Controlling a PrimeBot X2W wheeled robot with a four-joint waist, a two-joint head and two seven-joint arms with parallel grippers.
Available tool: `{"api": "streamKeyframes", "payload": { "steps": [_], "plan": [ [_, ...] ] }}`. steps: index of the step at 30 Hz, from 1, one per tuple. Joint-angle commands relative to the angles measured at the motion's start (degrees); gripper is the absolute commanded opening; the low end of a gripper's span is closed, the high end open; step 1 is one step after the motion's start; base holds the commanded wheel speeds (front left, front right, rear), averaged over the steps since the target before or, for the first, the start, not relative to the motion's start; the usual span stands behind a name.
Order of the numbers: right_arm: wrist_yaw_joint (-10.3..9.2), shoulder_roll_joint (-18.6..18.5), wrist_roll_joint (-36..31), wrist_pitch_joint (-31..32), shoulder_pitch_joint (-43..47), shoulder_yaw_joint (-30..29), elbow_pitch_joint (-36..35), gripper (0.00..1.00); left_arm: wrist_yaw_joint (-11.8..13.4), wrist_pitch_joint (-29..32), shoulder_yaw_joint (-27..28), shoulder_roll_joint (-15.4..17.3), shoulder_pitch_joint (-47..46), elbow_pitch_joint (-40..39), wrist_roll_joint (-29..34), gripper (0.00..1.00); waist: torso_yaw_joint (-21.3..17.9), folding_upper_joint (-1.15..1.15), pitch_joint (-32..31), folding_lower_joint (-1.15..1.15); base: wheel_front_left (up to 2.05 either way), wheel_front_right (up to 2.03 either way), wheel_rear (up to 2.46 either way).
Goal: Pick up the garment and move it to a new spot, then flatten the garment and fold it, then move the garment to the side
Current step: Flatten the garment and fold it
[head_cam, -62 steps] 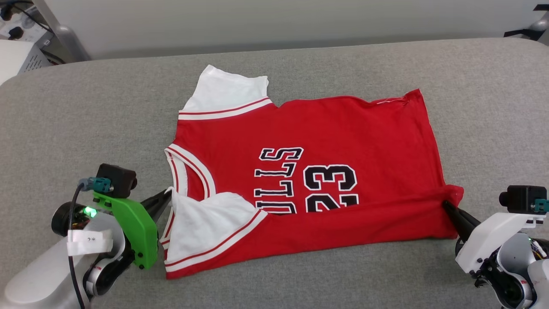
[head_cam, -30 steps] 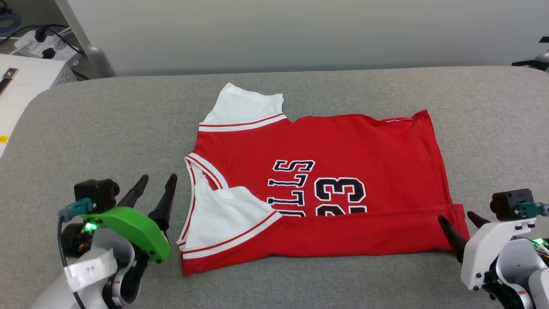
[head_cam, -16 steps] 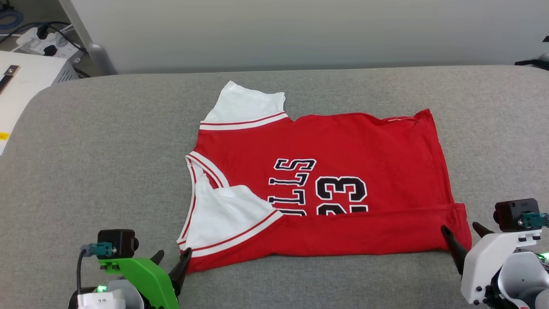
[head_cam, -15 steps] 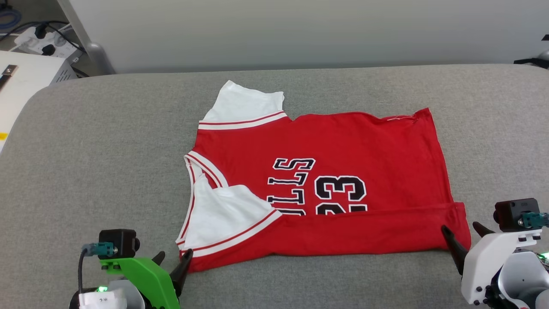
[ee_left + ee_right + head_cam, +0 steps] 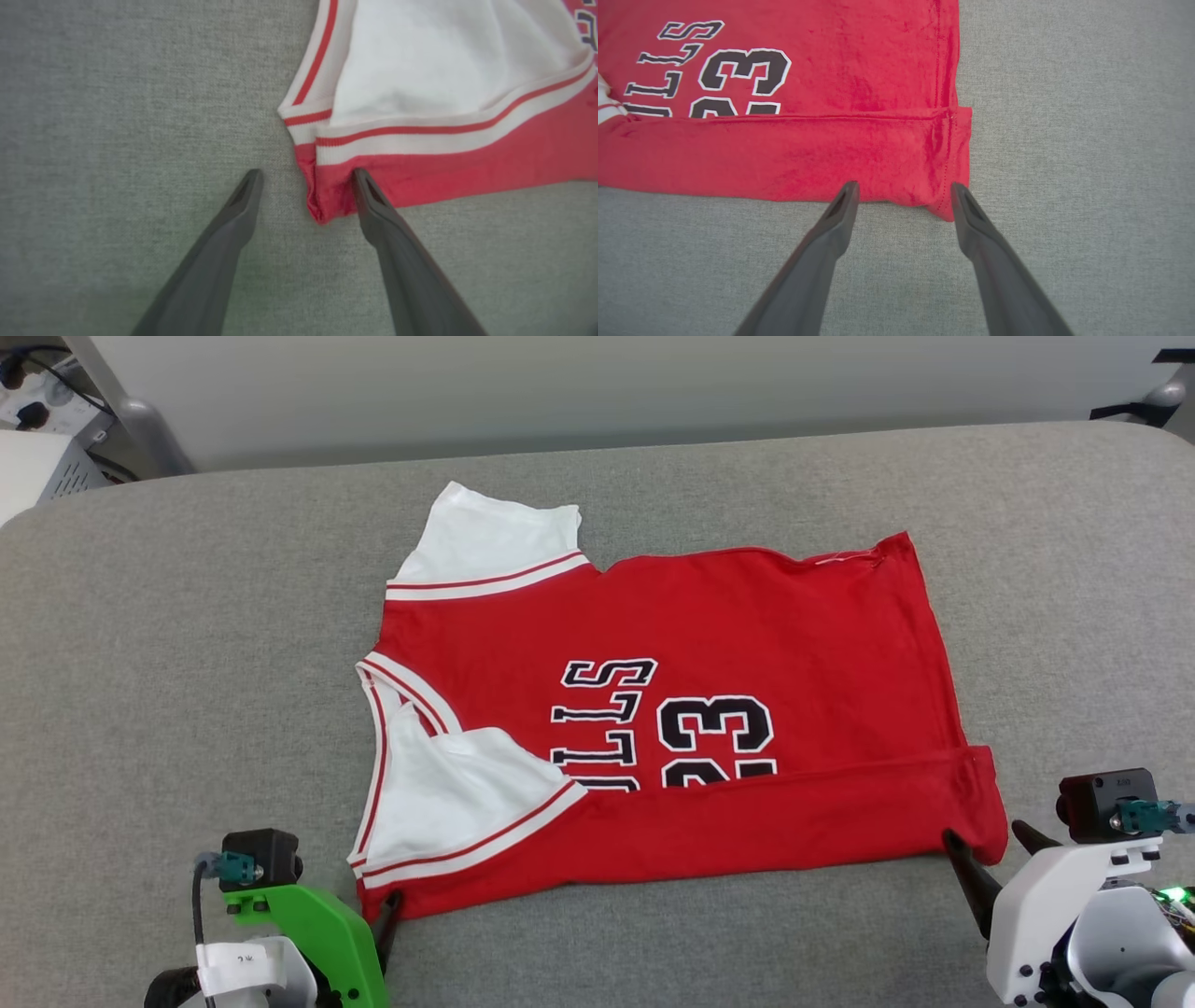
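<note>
While the whole shirt point(image 5: 728, 616) is taken in from the head view, spread flat in the middle of the grey desk point(image 5: 187, 616) with its collar towards the robot's left and its hem towards the right, only its two near corners are seen from the wrists. From the head, the near long edge is seen folded up over the front, so that the lower part of the black lettering and of the "23" is covered, and one white sleeve is laid across the chest.

What is half hidden there behind a green bracket point(image 5: 317, 933) is made plain in the left wrist view: the left gripper point(image 5: 306, 173) is spread wide and grasps nothing, with one tip over bare desk and the other at the red edge under the striped trim. In the right wrist view the right gripper point(image 5: 903, 184) is likewise released, and the hem corner lies between its tips.

Close up, the red cloth is shown soft with a faint sheen, the trim ribbed, the desk cover coarsely woven, and the fingers dark, matt and tapered.
</note>
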Motion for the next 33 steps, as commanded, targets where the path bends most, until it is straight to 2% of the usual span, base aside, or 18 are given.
{"api": "streamKeyframes", "payload": {
  "steps": [1, 5, 6, 7, 8, 12, 18, 26, 33],
  "plan": [
    [-0.04, 0.37, -0.34, 0.03, 0.39, 0.14, -0.39, 1.0, -0.21, 0.65, -0.5, -0.68, -0.72, 1.36, 0.01, 1.0, -0.64, 0.0, 0.86, 0.0, 0.0, 0.0, 0.0],
    [-0.04, 0.37, -0.38, -0.17, 0.16, 0.2, -0.42, 1.0, -1.32, 3.7, -2.49, -1.24, -0.63, 3.81, -0.44, 1.0, -0.92, 0.0, 1.36, 0.0, 0.0, 0.0, 0.0],
    [-0.04, 0.31, -0.41, -0.21, 0.12, 0.15, -0.39, 1.0, -1.68, 4.62, -2.99, -1.38, -0.52, 4.2, -0.73, 0.79, -0.91, 0.0, 1.37, 0.0, 0.0, 0.0, 0.0],
    [-0.04, 0.25, -0.41, -0.2, 0.06, 0.06, -0.35, 1.0, -2.1, 5.71, -3.59, -1.52, -0.42, 4.58, -1.0, 0.42, -0.84, 0.0, 1.36, 0.0, 0.0, 0.0, 0.0],
    [-0.04, 0.16, -0.46, -0.21, -0.02, -0.03, -0.33, 1.0, -2.54, 6.44, -3.98, -1.66, -0.35, 4.79, -1.26, 0.0, -0.73, 0.0, 1.31, 0.0, 0.0, 0.0, 0.0],
    [-0.04, -0.88, -1.13, -0.01, -0.28, -0.31, 0.02, 1.0, -4.01, 7.95, -4.68, -2.21, -0.3, 5.04, -2.1, 0.0, 0.33, 0.0, 0.46, 0.0, 0.0, 0.0, 0.0],
    [-0.04, -1.69, -2.34, 0.64, -1.05, -2.31, 1.79, 1.0, -4.08, 5.85, -3.08, -1.92, -1.12, 0.37, -1.94, 0.0, 2.98, 0.0, -0.68, 0.0, 0.0, 0.0, 0.0],
    [-0.04, -1.25, -4.56, 2.06, -4.01, -6.04, 8.68, 1.0, -1.16, 5.37, -1.26, 2.01, -1.13, -11.15, -0.97, 0.0, 6.05, 0.0, -0.03, 0.0, 0.0, 0.0, 0.0],
    [-0.04, 0.1, -6.83, 3.1, -6.45, -8.37, 14.65, 1.0, 1.13, 6.03, -1.13, 3.84, -1.36, -16.94, 0.19, 0.0, 7.5, 0.0, 1.56, 0.0, 0.0, 0.0, 0.0]
  ]
}}
